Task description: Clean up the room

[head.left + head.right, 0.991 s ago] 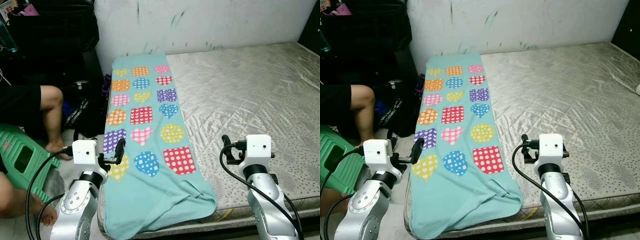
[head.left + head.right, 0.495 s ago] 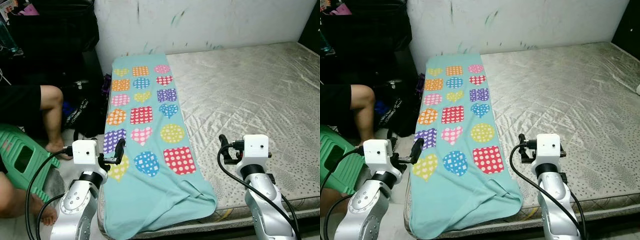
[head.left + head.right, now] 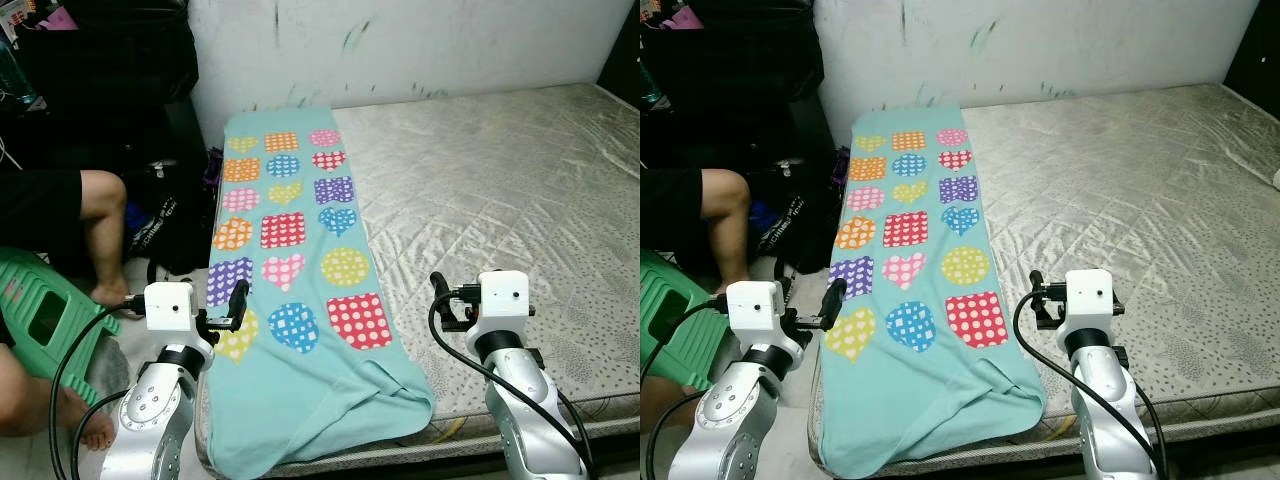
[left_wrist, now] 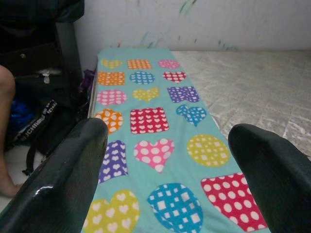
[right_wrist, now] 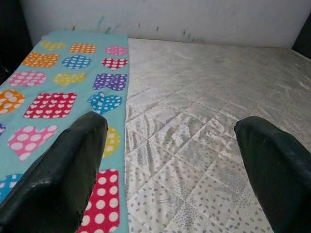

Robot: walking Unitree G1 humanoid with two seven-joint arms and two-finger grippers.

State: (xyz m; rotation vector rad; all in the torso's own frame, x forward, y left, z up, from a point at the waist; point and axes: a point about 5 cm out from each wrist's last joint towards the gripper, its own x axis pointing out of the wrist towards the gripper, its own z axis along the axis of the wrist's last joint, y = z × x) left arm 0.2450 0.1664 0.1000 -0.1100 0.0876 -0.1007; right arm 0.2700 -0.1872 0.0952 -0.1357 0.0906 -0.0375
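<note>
**Both tools raised over the bed**

Left eye view: a teal blanket (image 3: 290, 290) patterned with dotted hearts and squares lies along the mattress (image 3: 500, 190), centre-left of frame. The left tool (image 3: 238, 300) hovers at lower left, by the blanket's edge; the right tool (image 3: 440, 300) at lower right. A person's leg (image 3: 100, 230) shows at far left, beside a green stool (image 3: 40, 315).

Wrist views: both tools' fingers are spread wide, holding nothing.

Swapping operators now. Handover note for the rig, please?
Left gripper: open, holding nothing, raised over the near left edge of the blanket.
Right gripper: open, holding nothing, raised over the bare mattress just right of the blanket.
Blanket lies as a long folded strip along the mattress's left side, near end rumpled.
A person's leg and a green stool are at left.
Left: judging by the scene, finish folding or put the blanket away.
</note>
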